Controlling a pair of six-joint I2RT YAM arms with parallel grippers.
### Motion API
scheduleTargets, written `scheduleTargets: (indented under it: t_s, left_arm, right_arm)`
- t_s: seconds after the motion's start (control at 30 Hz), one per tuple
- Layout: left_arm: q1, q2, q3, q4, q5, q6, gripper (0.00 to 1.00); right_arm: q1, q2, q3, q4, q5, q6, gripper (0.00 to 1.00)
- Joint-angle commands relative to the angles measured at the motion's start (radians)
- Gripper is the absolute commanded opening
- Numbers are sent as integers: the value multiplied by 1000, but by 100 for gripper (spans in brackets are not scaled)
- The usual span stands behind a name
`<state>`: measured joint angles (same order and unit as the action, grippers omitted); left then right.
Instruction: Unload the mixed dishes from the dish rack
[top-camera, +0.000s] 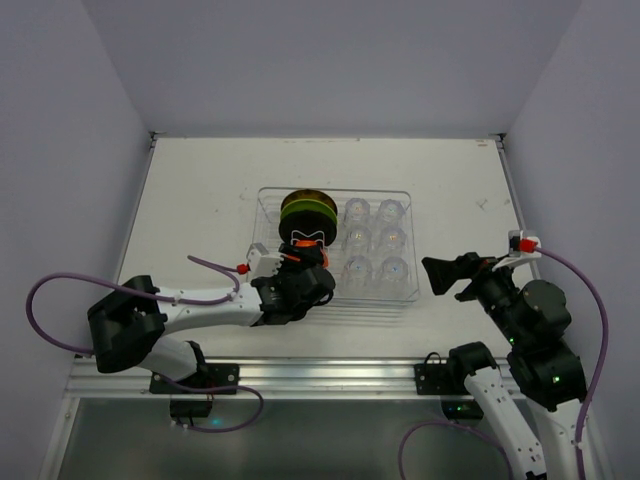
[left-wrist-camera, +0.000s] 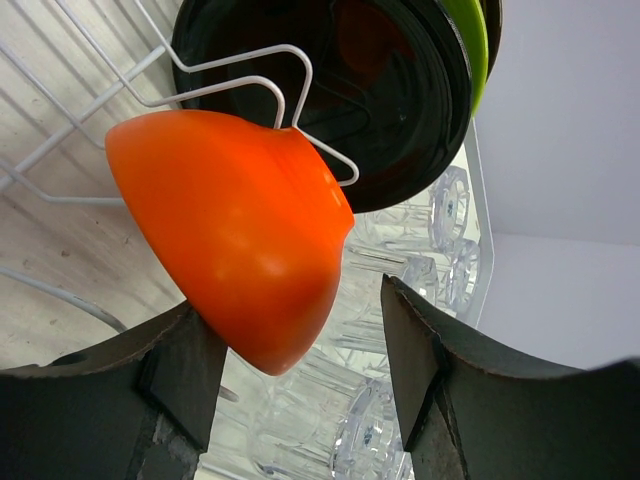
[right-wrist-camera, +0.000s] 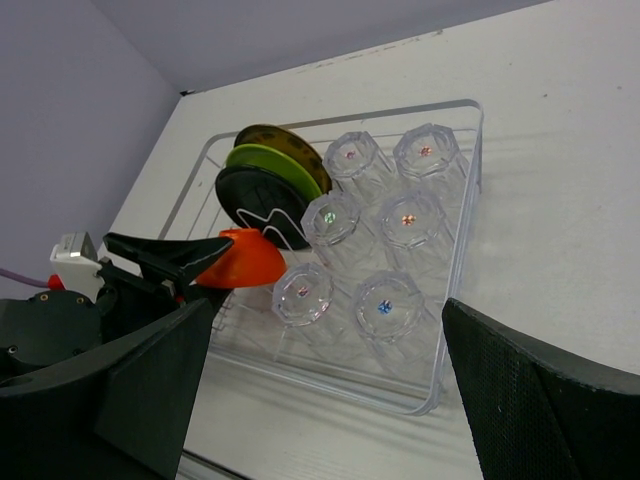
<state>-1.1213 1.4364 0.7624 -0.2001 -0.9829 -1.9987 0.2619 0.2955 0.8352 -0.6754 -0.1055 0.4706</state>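
- Left tool (left-wrist-camera: 300, 318) is spread astride the orange bowl (left-wrist-camera: 230, 220), with one finger touching. Uneven closing could skid off the glossy wall.
- The bowl's rim may snag the white wire (left-wrist-camera: 232, 57) and jolt the black plate (left-wrist-camera: 390, 90).
- Right tool (right-wrist-camera: 326, 305) is spread wide and empty.

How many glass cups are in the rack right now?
6. The glass cups stand in two columns of three in the dish rack's right-arm half; none seems hidden.
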Motion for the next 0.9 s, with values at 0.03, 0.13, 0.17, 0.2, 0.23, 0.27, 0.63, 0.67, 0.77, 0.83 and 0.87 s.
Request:
scheduleTargets:
  t_s: [0.03,0.13,0.17,0.2,0.23,0.27,0.63,0.67,0.77,0.83,0.87]
  left_arm:
    - [-9,-21,46,-4,-146,-362,64]
    - [-14,-36,54,4,-168,-344,63]
    - [-15,-40,54,7,-172,-335,63]
    - [-15,-42,54,22,-177,-324,64]
    - [-15,-50,52,31,-184,-315,63]
    - [-15,-53,51,43,-186,-299,63]
    - [-23,-64,28,140,-206,-222,61]
    - [-23,-62,28,140,-206,-221,61]
    - [-23,-44,18,140,-200,-242,61]
    - [-25,-39,8,142,-195,-259,59]
    - [-23,-39,6,142,-195,-259,58]
  right_arm:
    - [2,4,-10,39,-26,-3,99]
    - [0,5,-13,43,-28,-3,99]
    - [2,5,-12,45,-29,-1,99]
    - [0,7,-11,46,-31,-3,99]
    - [0,5,-13,45,-33,-3,99]
    - [0,5,-13,43,-33,-3,99]
    - [0,-4,-18,43,-26,-3,99]
    - [0,-6,-19,45,-26,-4,99]
    - [2,-7,-28,50,-31,-1,99]
    - [0,-7,-31,50,-33,0,99]
    - [2,-7,-31,50,-34,-1,99]
